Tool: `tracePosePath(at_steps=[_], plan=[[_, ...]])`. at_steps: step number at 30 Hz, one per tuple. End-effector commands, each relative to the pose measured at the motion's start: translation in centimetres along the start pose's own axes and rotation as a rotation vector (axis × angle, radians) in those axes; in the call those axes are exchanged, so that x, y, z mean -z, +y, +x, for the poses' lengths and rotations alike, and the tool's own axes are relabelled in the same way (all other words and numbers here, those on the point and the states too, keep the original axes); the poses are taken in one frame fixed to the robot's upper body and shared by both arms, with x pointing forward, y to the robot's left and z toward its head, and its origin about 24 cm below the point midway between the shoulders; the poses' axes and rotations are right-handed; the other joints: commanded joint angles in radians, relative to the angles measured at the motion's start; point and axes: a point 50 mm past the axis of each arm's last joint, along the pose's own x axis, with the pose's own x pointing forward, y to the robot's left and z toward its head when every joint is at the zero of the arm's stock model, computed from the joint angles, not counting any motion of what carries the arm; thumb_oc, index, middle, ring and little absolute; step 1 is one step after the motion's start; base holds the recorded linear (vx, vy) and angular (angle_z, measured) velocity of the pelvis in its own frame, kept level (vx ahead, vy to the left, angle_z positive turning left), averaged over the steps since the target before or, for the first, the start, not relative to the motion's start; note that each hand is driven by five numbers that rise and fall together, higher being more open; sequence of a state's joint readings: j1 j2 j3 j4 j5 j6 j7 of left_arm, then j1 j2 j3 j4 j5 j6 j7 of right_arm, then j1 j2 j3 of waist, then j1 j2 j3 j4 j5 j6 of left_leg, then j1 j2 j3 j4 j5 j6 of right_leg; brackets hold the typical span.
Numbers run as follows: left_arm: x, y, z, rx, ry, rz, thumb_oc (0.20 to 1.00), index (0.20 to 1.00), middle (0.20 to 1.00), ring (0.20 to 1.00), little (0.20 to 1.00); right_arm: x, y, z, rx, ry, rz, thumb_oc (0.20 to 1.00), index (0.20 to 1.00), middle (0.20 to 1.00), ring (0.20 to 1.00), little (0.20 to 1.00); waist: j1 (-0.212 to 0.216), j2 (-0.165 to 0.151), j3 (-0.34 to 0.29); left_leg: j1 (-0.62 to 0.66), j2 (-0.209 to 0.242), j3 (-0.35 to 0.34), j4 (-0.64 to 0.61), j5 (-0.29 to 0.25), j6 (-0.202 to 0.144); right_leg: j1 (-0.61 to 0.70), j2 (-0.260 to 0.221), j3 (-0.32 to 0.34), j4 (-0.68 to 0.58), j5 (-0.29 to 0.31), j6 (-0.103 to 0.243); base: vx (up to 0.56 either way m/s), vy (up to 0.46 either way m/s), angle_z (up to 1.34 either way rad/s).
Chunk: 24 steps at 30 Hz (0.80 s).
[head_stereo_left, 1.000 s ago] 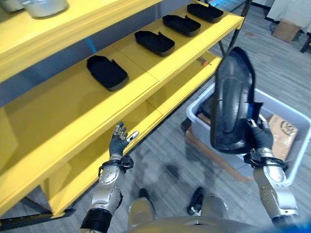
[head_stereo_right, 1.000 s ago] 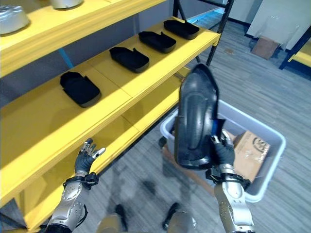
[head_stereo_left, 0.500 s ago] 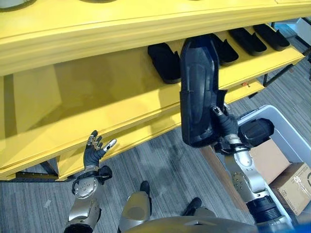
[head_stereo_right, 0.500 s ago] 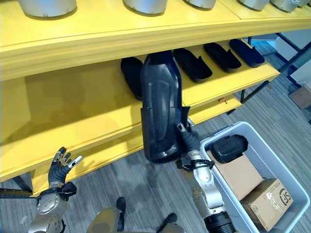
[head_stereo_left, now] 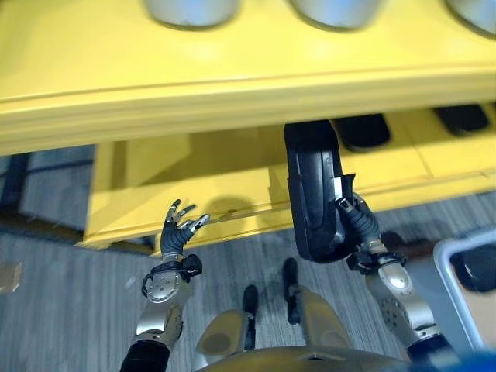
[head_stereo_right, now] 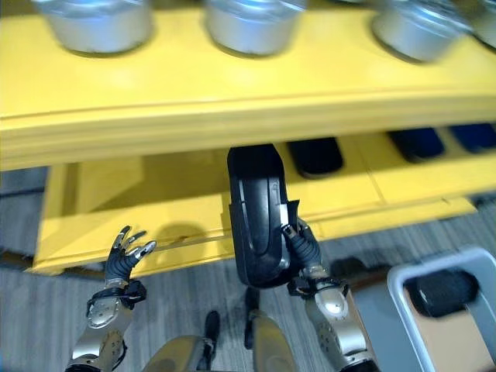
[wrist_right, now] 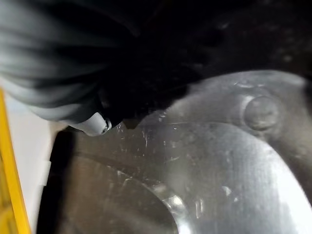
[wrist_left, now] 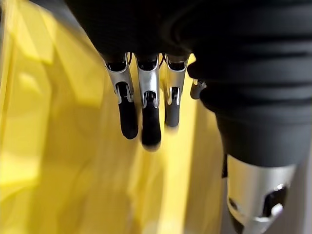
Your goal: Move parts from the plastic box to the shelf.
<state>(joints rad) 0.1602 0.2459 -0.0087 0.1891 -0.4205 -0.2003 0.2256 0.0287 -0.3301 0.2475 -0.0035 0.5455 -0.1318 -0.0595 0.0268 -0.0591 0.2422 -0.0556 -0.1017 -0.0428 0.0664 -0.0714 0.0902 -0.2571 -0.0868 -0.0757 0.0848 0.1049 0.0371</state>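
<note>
The right hand (head_stereo_left: 363, 229) is clamped on the lower edge of a long black moulded part (head_stereo_left: 311, 190), fingers curled round its side, holding it upright in front of the yellow shelf (head_stereo_left: 232, 81). The part's rounded top end reaches up under the front lip of the upper shelf board, at the mouth of the middle shelf level; its lower end hangs below that level's front edge, over the grey floor (head_stereo_left: 70, 294). Whether the part touches the shelf cannot be told. In the right wrist view the part's scuffed dark surface (wrist_right: 195, 161) lies right against the hand's ribbed cover.

The left hand (head_stereo_left: 179, 231) is at 9 o'clock from the part, well apart from it, raised with its fingers spread and straight, holding nothing, just in front of the middle board's front edge. In the left wrist view its fingers (wrist_left: 145, 114) point straight out over the yellow board.

On the middle level, at 1 to 2 o'clock from the held part, other black parts (head_stereo_right: 315, 155) lie flat in a row. Silver-grey round containers (head_stereo_right: 251, 23) stand along the top level. At 4 o'clock, the corner of the grey plastic box (head_stereo_right: 403, 298) shows on the floor with a black part (head_stereo_right: 442, 291) inside it.
</note>
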Motion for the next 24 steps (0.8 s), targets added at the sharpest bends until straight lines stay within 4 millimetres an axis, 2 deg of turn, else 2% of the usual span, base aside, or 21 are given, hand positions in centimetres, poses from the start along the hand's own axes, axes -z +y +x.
tracePosePath(at_steps=[1,5,13,19,24], plan=[[-2.8,0.9,0.4,0.048,-0.125,0.054,1.000,1.000,1.000,1.000,1.000,-3.4,0.1,-0.2,-0.020,-0.182,0.063,0.200,0.200,0.200,0.200,0.200,-0.039,-0.015,-0.110,0.000,0.103,-0.076,-0.110,0.063,-0.093,0.102,-0.034,-0.006,-0.021,-0.062,0.073,0.08,-0.148,0.43],[-2.3,0.9,0.1,0.057,-0.096,0.046,1.000,1.000,1.000,1.000,1.000,-3.4,-0.2,-0.7,-0.015,-0.180,0.065,0.200,0.200,0.200,0.200,0.200,-0.041,-0.008,-0.134,0.016,0.118,-0.095,-0.119,0.067,-0.108,0.131,-0.034,-0.049,-0.018,-0.084,0.063,0.06,-0.120,0.13],[-1.8,0.9,-0.4,0.069,-0.073,0.033,1.000,1.000,1.000,1.000,1.000,-3.4,-0.7,-1.1,-0.002,-0.179,0.062,0.200,0.200,0.200,0.200,0.200,-0.042,0.008,-0.166,0.037,0.141,-0.101,-0.135,0.075,-0.123,0.168,-0.024,-0.066,-0.037,-0.097,0.051,0.03,-0.057,-0.08],[-1.4,0.8,-0.5,0.067,-0.054,0.013,1.000,1.000,1.000,1.000,1.000,-3.4,-0.1,-0.7,-0.040,-0.175,0.076,0.200,0.200,0.200,0.200,0.200,-0.039,0.010,-0.183,0.049,0.156,-0.110,-0.144,0.081,-0.134,0.187,-0.012,-0.068,-0.037,-0.111,0.039,0.01,-0.044,0.05],[-1.1,0.5,-0.5,0.075,-0.041,-0.005,1.000,1.000,1.000,1.000,1.000,-4.0,0.2,-0.2,-0.061,-0.193,0.054,0.200,0.200,0.200,0.200,0.200,-0.028,0.013,-0.185,0.034,0.173,-0.142,-0.151,0.108,-0.159,0.197,0.003,-0.096,-0.037,-0.133,0.022,-0.01,-0.072,0.13]])
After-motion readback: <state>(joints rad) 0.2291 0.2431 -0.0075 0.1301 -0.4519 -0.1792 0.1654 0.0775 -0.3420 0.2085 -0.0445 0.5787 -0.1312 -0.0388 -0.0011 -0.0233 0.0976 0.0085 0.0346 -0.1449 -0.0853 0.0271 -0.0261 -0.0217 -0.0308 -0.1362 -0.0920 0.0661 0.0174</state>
